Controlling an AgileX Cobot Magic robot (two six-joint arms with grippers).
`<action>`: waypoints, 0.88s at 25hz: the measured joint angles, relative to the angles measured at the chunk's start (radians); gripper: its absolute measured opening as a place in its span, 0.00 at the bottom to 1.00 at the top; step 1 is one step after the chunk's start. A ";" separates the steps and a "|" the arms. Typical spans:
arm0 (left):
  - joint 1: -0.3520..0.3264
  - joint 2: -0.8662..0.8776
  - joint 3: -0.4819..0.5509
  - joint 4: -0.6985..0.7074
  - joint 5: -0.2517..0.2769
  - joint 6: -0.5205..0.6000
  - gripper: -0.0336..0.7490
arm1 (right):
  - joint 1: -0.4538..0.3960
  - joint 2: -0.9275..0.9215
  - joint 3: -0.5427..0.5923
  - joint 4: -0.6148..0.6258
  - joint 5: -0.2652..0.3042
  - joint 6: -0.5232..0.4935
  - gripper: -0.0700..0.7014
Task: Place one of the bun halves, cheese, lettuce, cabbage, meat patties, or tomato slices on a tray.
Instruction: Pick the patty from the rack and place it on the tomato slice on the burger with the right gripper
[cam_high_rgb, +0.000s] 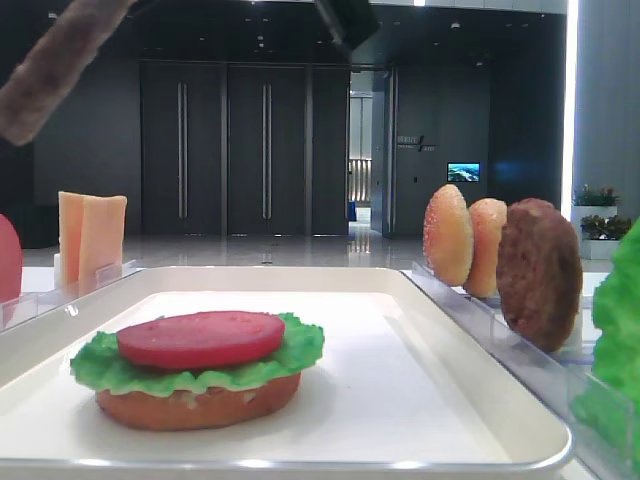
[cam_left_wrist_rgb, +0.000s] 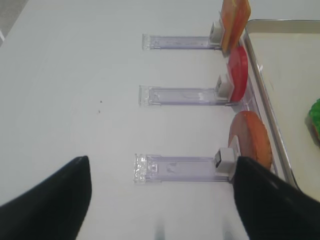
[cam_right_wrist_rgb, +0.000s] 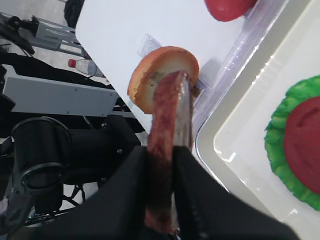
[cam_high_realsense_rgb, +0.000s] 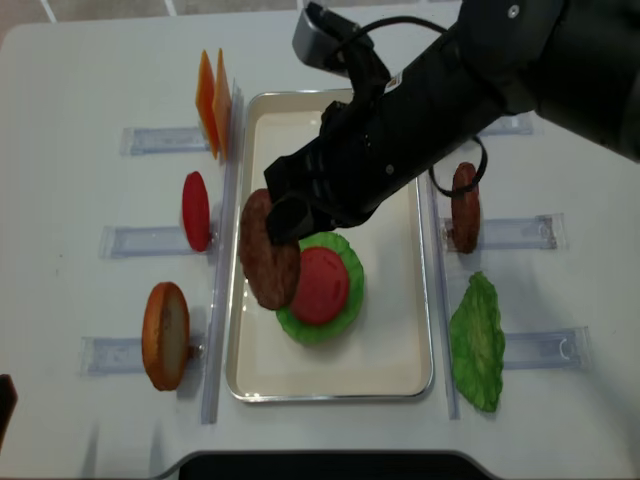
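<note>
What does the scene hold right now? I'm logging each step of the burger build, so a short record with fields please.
held item: meat patty gripped on edge by the right gripper, jaws shut on it
position: above the tray's left rim
tray stack: bun bottom, lettuce, tomato slice on top
left gripper: open, over the table, holding nothing
left racks: cheese, tomato slice, bun half

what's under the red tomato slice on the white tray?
The flat red tomato slice lies on a ruffled green lettuce leaf, which sits on an orange-brown bun bottom on the white tray. The leaf hides the bun's top face.
</note>
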 joint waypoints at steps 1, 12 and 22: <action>0.000 0.000 0.000 0.000 0.000 0.000 0.93 | 0.000 0.021 0.000 0.029 0.000 -0.033 0.25; 0.000 0.000 0.000 0.000 0.000 0.000 0.93 | -0.016 0.180 0.000 0.164 0.018 -0.190 0.25; 0.000 0.000 0.000 0.000 0.000 0.000 0.93 | -0.085 0.208 0.000 0.127 0.020 -0.206 0.24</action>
